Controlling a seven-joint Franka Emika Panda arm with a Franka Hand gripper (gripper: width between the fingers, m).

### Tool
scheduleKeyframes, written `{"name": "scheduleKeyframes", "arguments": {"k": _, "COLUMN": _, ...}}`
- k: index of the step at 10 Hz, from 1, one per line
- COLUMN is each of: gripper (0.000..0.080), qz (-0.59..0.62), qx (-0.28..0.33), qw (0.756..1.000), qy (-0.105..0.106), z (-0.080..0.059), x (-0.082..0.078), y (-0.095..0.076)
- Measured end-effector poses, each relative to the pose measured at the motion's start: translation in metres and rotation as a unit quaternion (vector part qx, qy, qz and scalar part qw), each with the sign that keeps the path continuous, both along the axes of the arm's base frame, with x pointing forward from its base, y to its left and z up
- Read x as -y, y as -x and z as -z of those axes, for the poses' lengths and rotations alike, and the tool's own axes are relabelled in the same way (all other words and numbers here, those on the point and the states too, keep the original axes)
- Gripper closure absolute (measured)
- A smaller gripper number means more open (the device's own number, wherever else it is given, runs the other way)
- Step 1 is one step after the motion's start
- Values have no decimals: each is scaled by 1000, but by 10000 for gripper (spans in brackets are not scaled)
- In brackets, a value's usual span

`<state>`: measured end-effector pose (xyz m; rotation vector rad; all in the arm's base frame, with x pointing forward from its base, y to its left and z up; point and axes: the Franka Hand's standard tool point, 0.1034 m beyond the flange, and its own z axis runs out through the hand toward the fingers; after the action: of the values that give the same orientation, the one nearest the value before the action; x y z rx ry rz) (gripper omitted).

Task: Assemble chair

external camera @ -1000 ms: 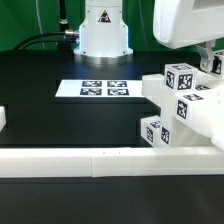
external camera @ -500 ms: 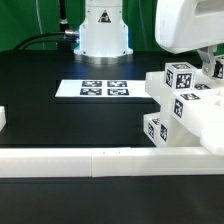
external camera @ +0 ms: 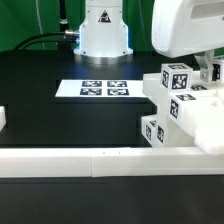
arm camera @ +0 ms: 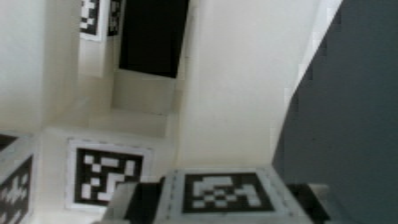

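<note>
White chair (external camera: 180,112) parts sit clustered at the exterior view's right, against the rail (external camera: 70,160). Your gripper (external camera: 208,72) has drifted slightly lower above them; whether it pinches a leg, you cannot tell.

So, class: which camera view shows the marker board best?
The exterior view: the marker board lies flat on the black table, all four tags visible. The wrist view shows none of it, only close-up white chair parts and their tags.
</note>
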<state>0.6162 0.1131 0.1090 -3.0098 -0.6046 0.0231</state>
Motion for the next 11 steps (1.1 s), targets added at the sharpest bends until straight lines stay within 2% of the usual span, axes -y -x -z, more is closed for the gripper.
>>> {"name": "scheduleKeyframes", "arguments": {"k": 7, "gripper": 526, "qz": 16, "qx": -1, "qw": 1000, "qy": 0, "z": 0, "x": 0, "y": 0}}
{"name": "scheduleKeyframes", "arguments": {"k": 11, "gripper": 526, "qz": 196, "qx": 2, "qw": 981, "qy": 1, "z": 0, "x": 1, "y": 3}}
